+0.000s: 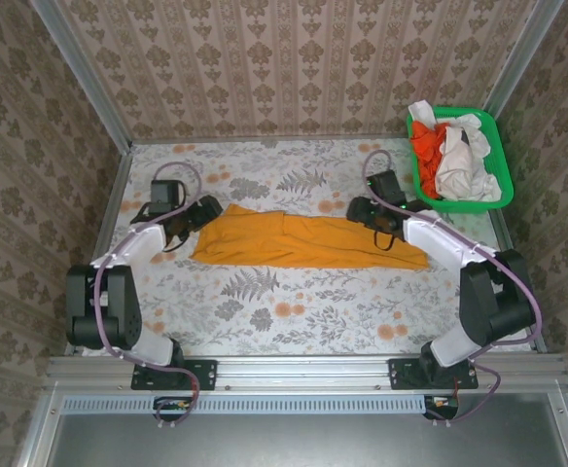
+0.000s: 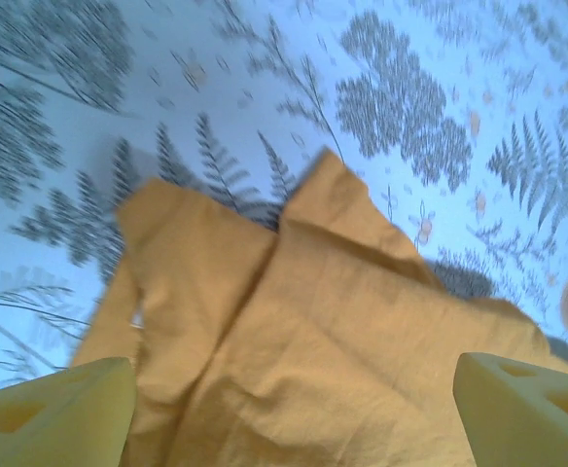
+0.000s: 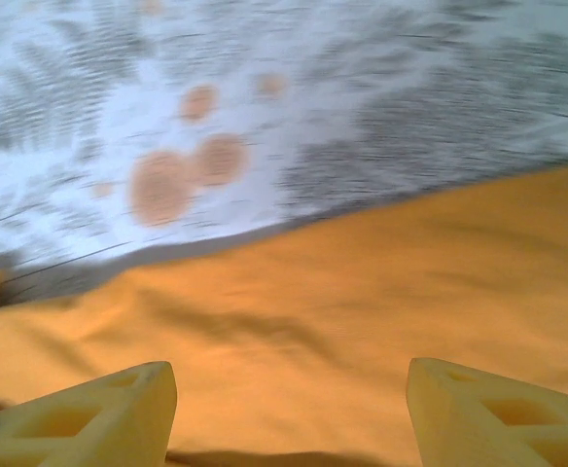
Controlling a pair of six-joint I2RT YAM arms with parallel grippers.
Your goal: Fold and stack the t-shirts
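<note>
- How far along?
- Early, by the look of it. Seeing just one mustard shirt (image 1: 308, 241) out on the table (image 1: 294, 302), laid across the middle as a long narrow band from nine o'clock towards three. Apparently folded lengthwise already, though hard to say how many times.
- And at the two ends?
- Finding the left gripper (image 1: 189, 222) at the nine o'clock end, fingers spread wide, hanging just over the cloth and clamping nothing. Same with the right gripper (image 1: 376, 219) near the three o'clock end: fingers apart, close above the cloth, gripping nothing.
- Left to do?
- Plenty. Probably need to fold that band crosswise into a compact square. Then on to the green basket (image 1: 498, 165) at two o'clock, holding a red-orange shirt (image 1: 427, 146) and white shirts (image 1: 456, 161), all crumpled together, none folded. No stack begun anywhere yet.
</note>
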